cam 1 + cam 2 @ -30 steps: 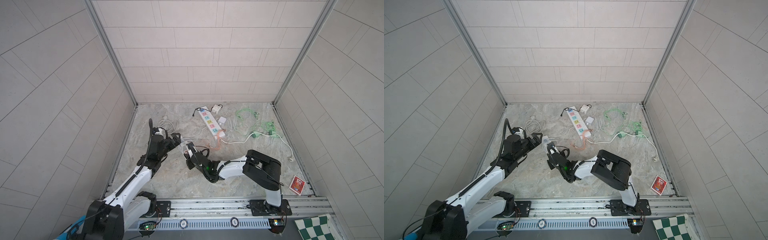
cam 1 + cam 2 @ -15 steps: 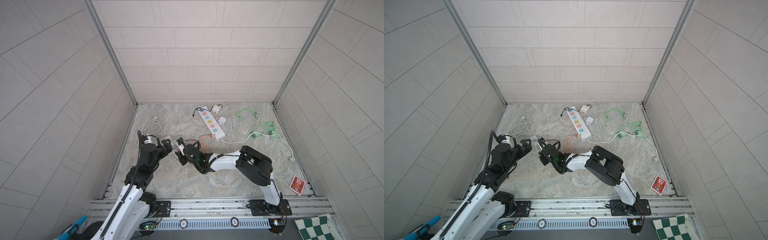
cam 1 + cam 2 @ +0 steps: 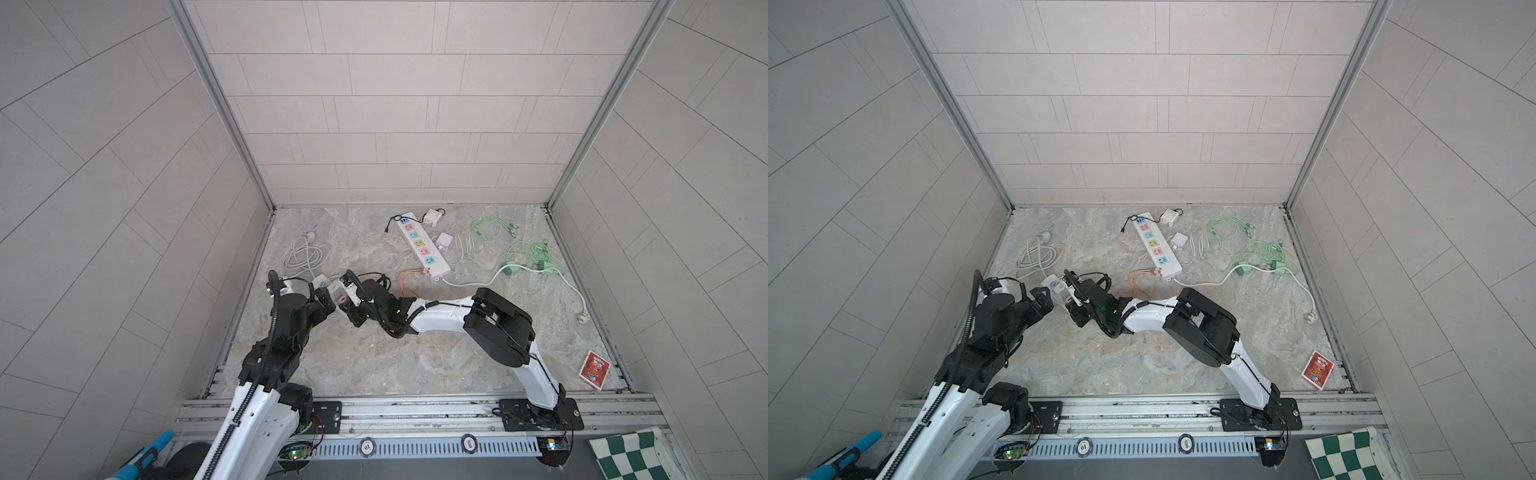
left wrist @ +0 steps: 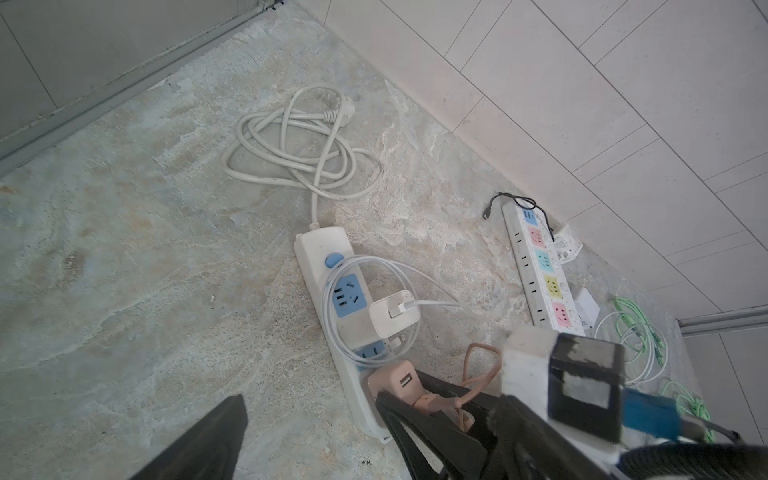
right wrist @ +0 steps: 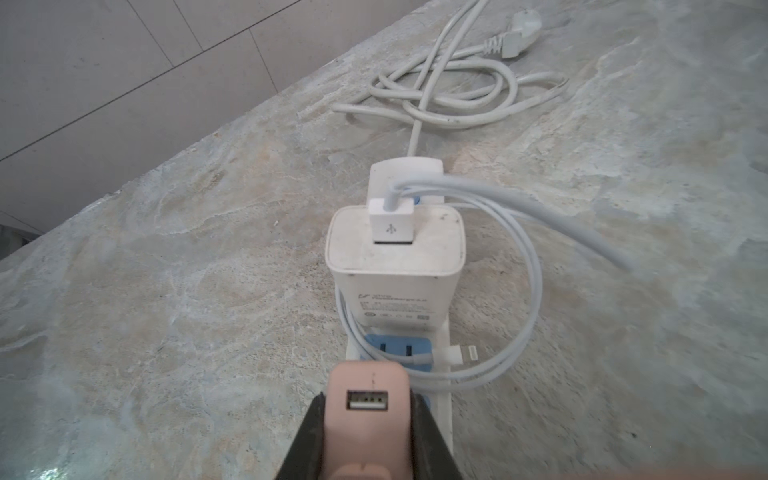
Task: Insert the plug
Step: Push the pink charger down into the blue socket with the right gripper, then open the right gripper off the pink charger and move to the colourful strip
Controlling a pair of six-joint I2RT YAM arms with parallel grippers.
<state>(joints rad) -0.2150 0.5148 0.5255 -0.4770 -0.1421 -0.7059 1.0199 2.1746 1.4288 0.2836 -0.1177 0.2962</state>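
Plug (image 5: 368,415) (pink, with a USB port) pinched between right fingers (image 5: 307,449) at the end of a white power strip (image 4: 320,249) with blue sockets; left fingers (image 4: 199,444) spread wide, close by.

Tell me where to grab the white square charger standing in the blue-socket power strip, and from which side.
Probably from above, pinching the white square charger on the two flat walls facing sideways off the white blue-socket power strip. The USB cable plug occupies its top, and the pink charger crowds one end.
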